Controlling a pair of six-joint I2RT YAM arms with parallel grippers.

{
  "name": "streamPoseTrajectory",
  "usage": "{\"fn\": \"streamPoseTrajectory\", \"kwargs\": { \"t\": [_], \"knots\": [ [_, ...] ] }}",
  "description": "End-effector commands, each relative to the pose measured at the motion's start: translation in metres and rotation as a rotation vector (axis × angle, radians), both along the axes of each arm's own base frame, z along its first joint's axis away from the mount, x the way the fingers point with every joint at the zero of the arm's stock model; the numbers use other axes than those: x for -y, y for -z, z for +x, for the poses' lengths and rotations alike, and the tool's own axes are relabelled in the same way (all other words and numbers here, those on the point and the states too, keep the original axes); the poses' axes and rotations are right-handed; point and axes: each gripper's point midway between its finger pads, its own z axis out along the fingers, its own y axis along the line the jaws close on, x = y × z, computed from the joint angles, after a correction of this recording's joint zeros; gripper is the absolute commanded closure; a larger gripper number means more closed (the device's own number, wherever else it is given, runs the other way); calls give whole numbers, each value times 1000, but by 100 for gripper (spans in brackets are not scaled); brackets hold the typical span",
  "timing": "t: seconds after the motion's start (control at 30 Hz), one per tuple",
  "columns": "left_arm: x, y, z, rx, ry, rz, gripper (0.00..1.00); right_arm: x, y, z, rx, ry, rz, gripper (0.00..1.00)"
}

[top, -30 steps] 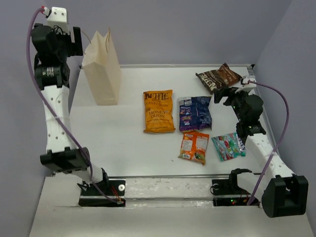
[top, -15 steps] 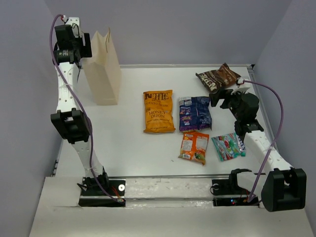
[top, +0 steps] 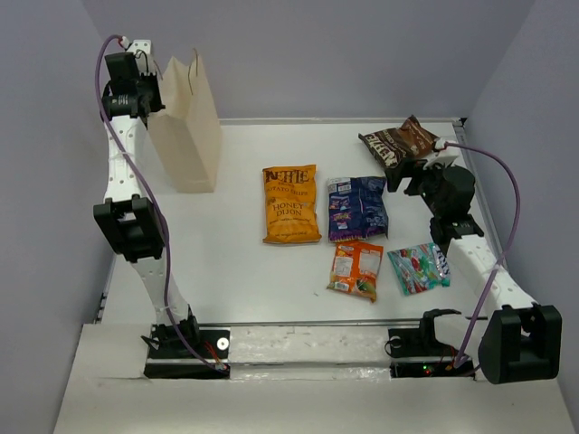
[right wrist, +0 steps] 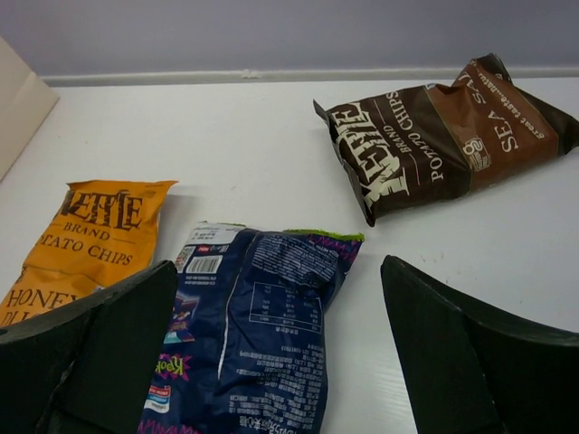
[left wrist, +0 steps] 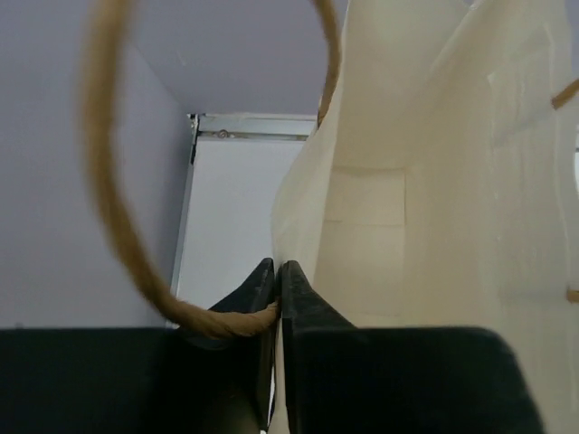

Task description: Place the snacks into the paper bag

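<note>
The cream paper bag (top: 188, 136) stands upright at the table's back left. My left gripper (top: 156, 86) is shut on the top edge of its near wall; in the left wrist view the fingers (left wrist: 308, 303) pinch the paper bag (left wrist: 380, 181), with a brown cord handle (left wrist: 104, 181) looping beside them. Five snacks lie flat: an orange-yellow chip bag (top: 291, 203), a dark blue bag (top: 356, 207), a brown bag (top: 402, 142), a small orange packet (top: 355, 268) and a teal-green packet (top: 418, 268). My right gripper (top: 403, 172) hangs open over the dark blue bag's (right wrist: 253, 344) top end, near the brown bag (right wrist: 443, 136).
The white table (top: 244, 262) ends in a metal rail at the back and side walls close by. Both arm bases sit at the near edge. The bag's inside shows only bare paper in the left wrist view.
My left arm came down to the bag's rim and its jaws closed on the paper wall. The right gripper shifted slightly and stayed open.
</note>
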Motion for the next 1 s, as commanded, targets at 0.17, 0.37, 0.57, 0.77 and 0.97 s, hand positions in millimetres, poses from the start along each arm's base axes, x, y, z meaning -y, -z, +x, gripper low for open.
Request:
{"fn": "streamPoseTrajectory", "kwargs": {
  "t": [0.17, 0.37, 0.57, 0.77, 0.97],
  "knots": [
    [35, -37, -21, 103, 164, -95, 100, 5, -34, 7, 70, 24, 0, 0],
    [59, -46, -63, 121, 170, -191, 100, 23, -17, 18, -72, 149, 24, 3],
    [82, -37, -114, 96, 107, -340, 100, -34, 3, 22, -243, 22, 14, 11],
    [95, -23, -145, 52, 67, -372, 100, -146, 40, 16, -369, -200, 71, 10],
    [107, -38, -158, 71, 68, -478, 100, -207, 97, 39, -567, -285, 212, 8]
  ]
}}
